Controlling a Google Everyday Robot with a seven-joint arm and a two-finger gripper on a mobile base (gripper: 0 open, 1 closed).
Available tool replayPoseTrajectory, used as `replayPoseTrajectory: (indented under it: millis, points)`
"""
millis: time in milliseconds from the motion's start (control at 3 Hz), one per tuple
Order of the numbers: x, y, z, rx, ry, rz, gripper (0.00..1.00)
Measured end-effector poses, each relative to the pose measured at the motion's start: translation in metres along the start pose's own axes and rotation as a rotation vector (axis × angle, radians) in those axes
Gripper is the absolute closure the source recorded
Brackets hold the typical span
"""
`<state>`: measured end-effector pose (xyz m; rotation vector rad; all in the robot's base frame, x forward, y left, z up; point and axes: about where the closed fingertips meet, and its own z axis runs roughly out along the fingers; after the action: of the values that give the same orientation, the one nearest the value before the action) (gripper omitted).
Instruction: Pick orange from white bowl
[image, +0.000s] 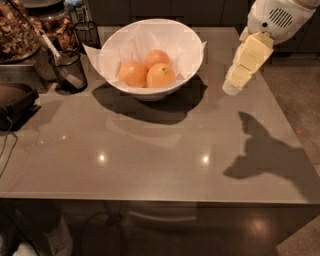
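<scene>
Three round, glossy orange fruits sit bunched together in the wide white bowl (150, 93), which is lined with white paper whose corners poke past the rim. The bowl stands toward the far side of the smooth grey-brown tabletop (150, 165). The orange (161, 75) nearest the arm lies at the front right of the bunch, touching the left orange (133, 73) and the rear orange (157, 57). None of the three has been lifted out.

The robot's cream-coloured gripper (234, 82) hangs in the air to the right of the bowl, angled down and leftward from the white arm housing (275, 17) in the far right corner. It is beside the bowl rather than over it, apart from the rim, and it carries nothing that I can see. It is fully open. The arm's dark shadow (265, 155) falls across the table's near right part.

By my reckoning the job is barely begun — this is the approach, and nothing is grasped. What is left is nearly everything: get the gripper above the bowl, lower it between the flaring sides, take hold of one orange and raise it clear of the rim. The fruits lie packed tight, so the neighbours may get nudged.

A small black mesh cup (70, 70) stands just left of the bowl — not part of this errand
</scene>
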<state>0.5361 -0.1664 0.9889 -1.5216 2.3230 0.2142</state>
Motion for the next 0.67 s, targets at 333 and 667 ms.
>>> replayPoseTrajectory:
  millis: [333,667]
  points:
    - [-0.009,-0.009,-0.001,0.022,-0.026,-0.005,0.00]
    - [-0.035,-0.017,0.015,-0.012,-0.087,0.031,0.00]
